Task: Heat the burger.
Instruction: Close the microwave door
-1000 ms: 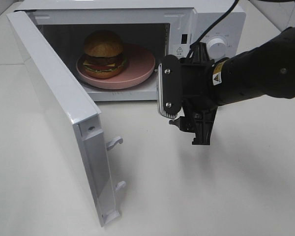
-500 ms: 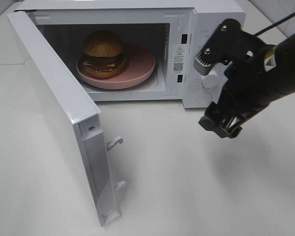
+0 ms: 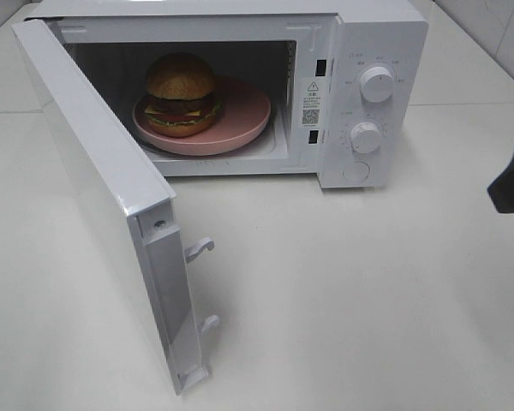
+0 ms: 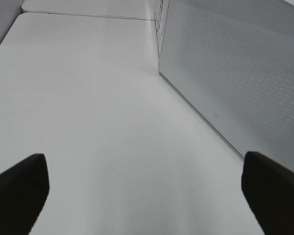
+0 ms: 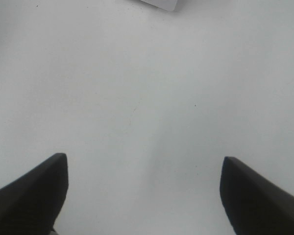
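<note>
The burger (image 3: 182, 94), with golden bun, dark patty, cheese and lettuce, sits on a pink plate (image 3: 248, 116) inside the white microwave (image 3: 381, 34), whose door (image 3: 103, 188) is swung wide open to the left. Only a dark tip of my right arm (image 3: 512, 181) shows at the right edge of the high view. My right gripper (image 5: 144, 191) is open over bare table, nothing between its fingers. My left gripper (image 4: 142, 193) is open too, beside the perforated outer face of the microwave door (image 4: 235, 78), holding nothing.
Two white knobs (image 3: 377, 84) and a round button sit on the microwave's control panel. Door latch hooks (image 3: 199, 248) stick out from the open door's edge. White tabletop (image 3: 343, 300) lies in front of the microwave.
My right arm has pulled away from the microwave front, moving right until almost out of the high view. The burger, plate and door have not moved.
</note>
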`<state>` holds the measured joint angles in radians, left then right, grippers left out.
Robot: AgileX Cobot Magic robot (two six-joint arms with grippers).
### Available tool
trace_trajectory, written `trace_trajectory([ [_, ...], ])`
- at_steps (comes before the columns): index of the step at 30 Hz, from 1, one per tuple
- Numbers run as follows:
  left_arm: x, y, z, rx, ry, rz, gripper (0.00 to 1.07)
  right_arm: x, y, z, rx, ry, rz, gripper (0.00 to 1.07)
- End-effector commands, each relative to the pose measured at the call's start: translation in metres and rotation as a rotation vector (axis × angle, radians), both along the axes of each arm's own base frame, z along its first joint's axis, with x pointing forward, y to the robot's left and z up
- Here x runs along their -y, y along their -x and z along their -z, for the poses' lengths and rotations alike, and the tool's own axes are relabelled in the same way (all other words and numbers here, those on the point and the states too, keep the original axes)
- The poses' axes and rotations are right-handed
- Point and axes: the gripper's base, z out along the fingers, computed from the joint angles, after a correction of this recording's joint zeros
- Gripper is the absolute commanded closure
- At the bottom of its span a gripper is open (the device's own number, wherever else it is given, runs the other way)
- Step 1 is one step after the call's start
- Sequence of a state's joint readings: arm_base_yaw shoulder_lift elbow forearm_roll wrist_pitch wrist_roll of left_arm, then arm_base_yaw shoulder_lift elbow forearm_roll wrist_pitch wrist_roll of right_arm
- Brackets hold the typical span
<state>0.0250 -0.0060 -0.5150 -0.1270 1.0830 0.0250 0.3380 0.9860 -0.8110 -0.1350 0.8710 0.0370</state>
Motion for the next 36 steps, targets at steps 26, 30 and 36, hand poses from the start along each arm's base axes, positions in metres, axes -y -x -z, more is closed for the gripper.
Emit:
trace_trajectory([
  [26,0.000,0.001,-0.001,0.028,0.001,0.001,0.07,0.055,0.145,0.017,0.270,-0.076,0.125,0.31],
  [30,0.000,0.001,-0.001,0.028,0.001,0.001,0.07,0.058,0.158,0.023,0.345,-0.099,0.161,0.31],
  [36,0.000,0.001,-0.001,0.028,0.001,0.001,0.07,0.060,0.174,0.024,0.445,-0.124,0.222,0.31],
])
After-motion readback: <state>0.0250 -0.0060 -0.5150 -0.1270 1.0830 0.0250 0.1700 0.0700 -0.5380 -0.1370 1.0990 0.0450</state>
